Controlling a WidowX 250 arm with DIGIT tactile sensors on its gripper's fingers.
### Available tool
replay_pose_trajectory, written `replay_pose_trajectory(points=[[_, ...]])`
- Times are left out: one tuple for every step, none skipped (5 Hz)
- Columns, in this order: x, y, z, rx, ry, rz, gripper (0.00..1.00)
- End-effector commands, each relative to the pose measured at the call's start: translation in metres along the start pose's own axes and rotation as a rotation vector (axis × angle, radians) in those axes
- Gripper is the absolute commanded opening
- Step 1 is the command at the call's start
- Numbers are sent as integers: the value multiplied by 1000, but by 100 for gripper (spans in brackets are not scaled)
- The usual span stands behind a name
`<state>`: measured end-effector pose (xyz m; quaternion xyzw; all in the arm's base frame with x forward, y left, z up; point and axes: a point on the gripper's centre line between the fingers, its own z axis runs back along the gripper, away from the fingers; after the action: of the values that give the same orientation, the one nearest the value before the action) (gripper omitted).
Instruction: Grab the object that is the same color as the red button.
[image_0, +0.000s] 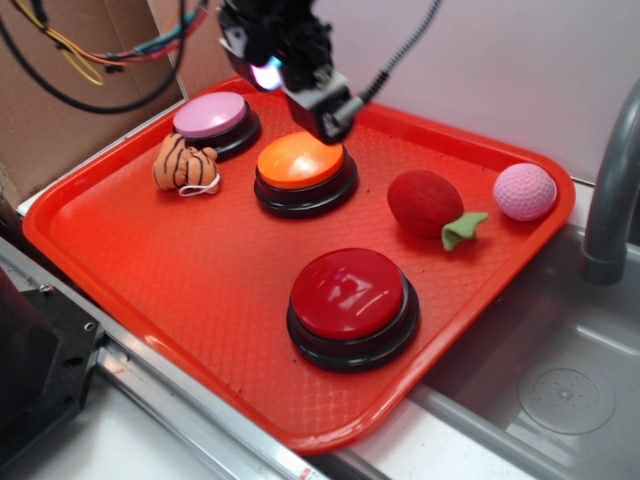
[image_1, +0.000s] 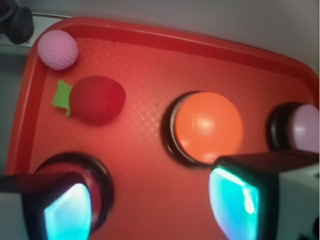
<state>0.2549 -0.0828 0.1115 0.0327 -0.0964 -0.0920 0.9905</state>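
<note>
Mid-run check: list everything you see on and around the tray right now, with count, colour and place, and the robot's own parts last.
tray: 1, red-orange, fills the middle of the exterior view, holds all the items
red button: 1, glossy red dome on black base, near front of tray
orange button: 1, orange dome on black base, tray centre, under the gripper
pink button: 1, pink dome on black base, back left
plush strawberry: 1, dark red with green leaf, right of orange button
golf ball: 1, pink, right corner of the tray
tiger plush: 1, orange with black stripes, beside pink button
sink: 1, grey, right of tray
gripper: 1, black, above orange button, open
</note>
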Motion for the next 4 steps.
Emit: replay_pose_trajectory(points=[[48,-26,-38,-124,-52,-94,100],[57,-30,-49,-137,-42,-88,100],[58,-37,-73,-113,17,-125,100],[54,-38,-88,-82,50,-143,100]])
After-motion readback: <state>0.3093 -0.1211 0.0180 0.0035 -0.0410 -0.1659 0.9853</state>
